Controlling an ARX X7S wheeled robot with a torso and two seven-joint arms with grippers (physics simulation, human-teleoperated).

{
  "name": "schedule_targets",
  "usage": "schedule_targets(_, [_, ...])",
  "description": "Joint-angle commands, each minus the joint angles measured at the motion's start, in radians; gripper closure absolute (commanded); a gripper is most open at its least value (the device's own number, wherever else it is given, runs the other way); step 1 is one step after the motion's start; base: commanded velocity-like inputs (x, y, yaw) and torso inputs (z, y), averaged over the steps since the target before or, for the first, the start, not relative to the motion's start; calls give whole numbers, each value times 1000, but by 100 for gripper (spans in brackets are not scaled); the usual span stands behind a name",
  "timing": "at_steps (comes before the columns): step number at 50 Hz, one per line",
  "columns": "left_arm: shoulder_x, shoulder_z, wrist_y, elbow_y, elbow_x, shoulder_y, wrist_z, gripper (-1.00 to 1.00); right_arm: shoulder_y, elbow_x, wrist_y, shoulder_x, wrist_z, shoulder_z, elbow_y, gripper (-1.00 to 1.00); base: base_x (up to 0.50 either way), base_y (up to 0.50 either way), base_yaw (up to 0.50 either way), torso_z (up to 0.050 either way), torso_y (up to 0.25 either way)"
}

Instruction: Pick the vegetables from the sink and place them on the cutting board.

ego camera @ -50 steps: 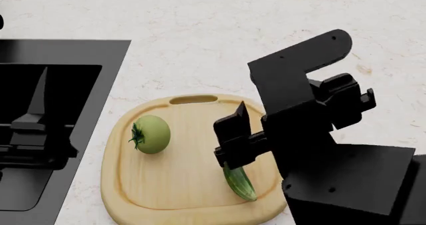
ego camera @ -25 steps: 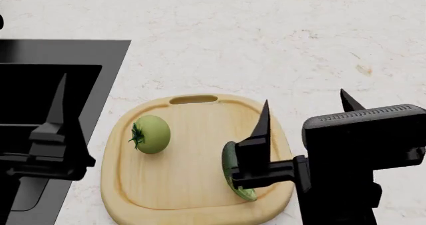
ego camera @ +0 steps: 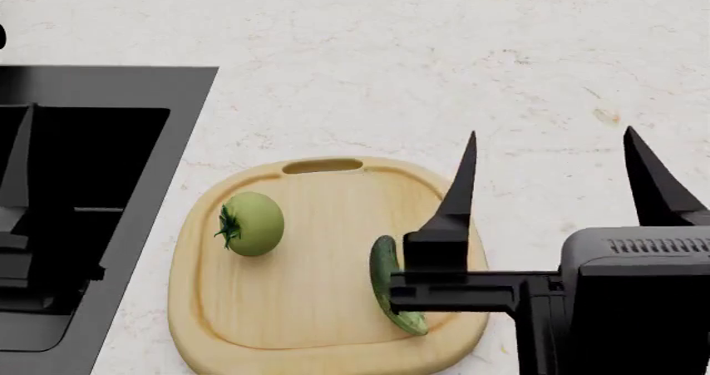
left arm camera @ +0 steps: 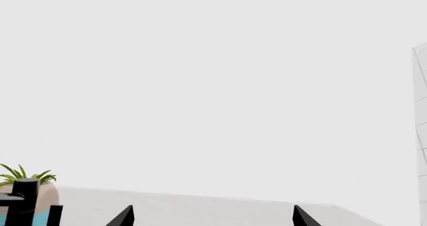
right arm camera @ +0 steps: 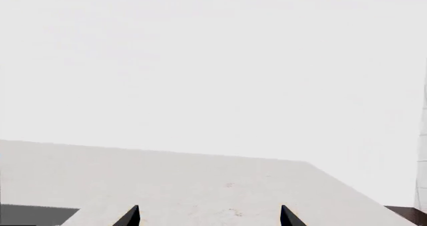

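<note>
I can read no writing, brand or label anywhere in these views. My right gripper [ego camera: 551,171] stands wide open at the lower right of the head view, its two matte black, blade-like fingers tapering to sharp points and holding nothing. My left gripper [left arm camera: 212,217] shows only two black fingertips spread well apart at the bottom of the left wrist view, with nothing between them.

The cutting board [ego camera: 299,308] is light tan wood with a fine grain, a rounded rectangle with a slot handle at its far end and a groove along its rim, lying on the speckled off-white stone tabletop [ego camera: 444,59]. On it, left of centre, rests the tomato [ego camera: 254,223], round, smooth and pale green with a dark stem star. The cucumber [ego camera: 391,285] lies on the board's right side, dark green, glossy and slightly curved. The sink [ego camera: 111,88], matte black and rectangular, fills the left edge of the head view.
</note>
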Motion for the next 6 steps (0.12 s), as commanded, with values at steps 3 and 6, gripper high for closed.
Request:
schedule_targets(3, [-93,-23,57,60,-116,-18,-90,-100,-41,-106,-42,39,103,65,-125,-100,0,0,0,0,0])
schedule_targets(6, [-152,18,114,59,-140,-30,-144,-100,-35,-110,-32,37,114,65,-139,-100,0,0,0,0,0])
